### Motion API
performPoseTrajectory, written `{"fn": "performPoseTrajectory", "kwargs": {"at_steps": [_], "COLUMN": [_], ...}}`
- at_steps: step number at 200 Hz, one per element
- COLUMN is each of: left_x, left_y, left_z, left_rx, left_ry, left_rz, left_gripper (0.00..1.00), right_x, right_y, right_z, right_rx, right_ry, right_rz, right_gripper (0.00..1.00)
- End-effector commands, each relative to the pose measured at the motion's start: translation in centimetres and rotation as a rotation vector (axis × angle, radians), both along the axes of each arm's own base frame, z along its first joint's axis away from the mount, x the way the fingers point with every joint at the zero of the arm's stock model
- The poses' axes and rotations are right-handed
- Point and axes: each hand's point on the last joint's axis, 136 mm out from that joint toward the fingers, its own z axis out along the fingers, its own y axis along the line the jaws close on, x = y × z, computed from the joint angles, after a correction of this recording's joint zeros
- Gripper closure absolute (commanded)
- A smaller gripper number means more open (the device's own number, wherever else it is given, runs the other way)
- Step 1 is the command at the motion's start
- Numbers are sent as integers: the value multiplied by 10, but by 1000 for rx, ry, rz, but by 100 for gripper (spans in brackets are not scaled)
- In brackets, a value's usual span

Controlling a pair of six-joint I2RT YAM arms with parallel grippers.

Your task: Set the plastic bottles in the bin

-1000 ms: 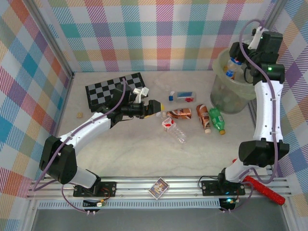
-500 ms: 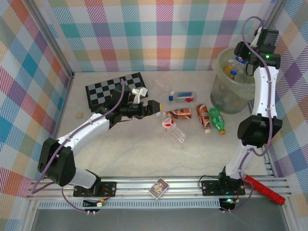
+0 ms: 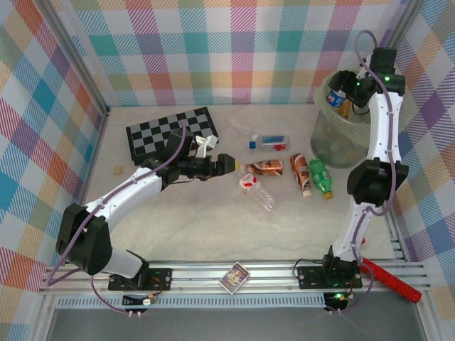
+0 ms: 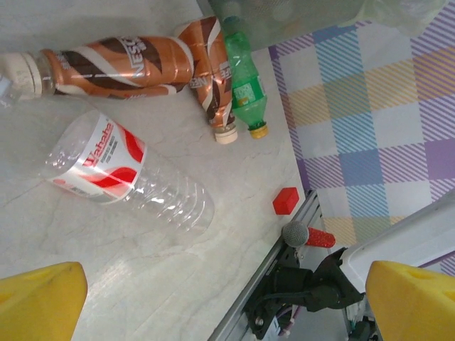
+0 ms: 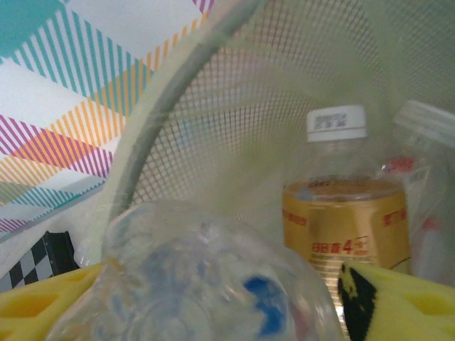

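Our right pincer hangs over the bin's rim with a clear blue-labelled bottle between its pads; whether they pinch it we cannot tell. Left of the bin, our left pincer is spread wide over the counter near a clear red-labelled bottle: empty-looking, light, slick, crushable, so we would take its ribbed middle gently
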Motion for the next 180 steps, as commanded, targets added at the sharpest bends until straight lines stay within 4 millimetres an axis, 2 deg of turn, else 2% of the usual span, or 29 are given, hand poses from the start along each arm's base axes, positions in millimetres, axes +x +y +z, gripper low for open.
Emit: {"fn": "performPoseTrajectory", "kwargs": {"at_steps": [1, 32, 78, 108, 129, 180], "left_x": [2, 2, 4, 5, 6, 13], "left_y": [-4, -3, -4, -6, -6, -4], "left_z": [7, 5, 1, -1, -3, -9], "left_rx": [4, 9, 15, 13, 15, 28], "left_ry": [-26, -22, -15, -12, -7, -7], "left_rz": [-21, -17, -18, -20, -20, 19], "left_gripper": [0, 0, 0, 0, 0, 0], "right_x": [-10, -13, -24, -32, -41, -72], "right_y": [7, 0, -6, -6, 7, 47], "right_z": [-6, 9, 52, 64, 70, 103], "right_rx": [16, -25, -88, -105, -77, -139], "right_ry": [57, 30, -62, -83, -93, -169], "right_rz": [12, -17, -34, -29, 19, 123], "right_gripper": [15, 11, 9, 10, 12, 13]}}
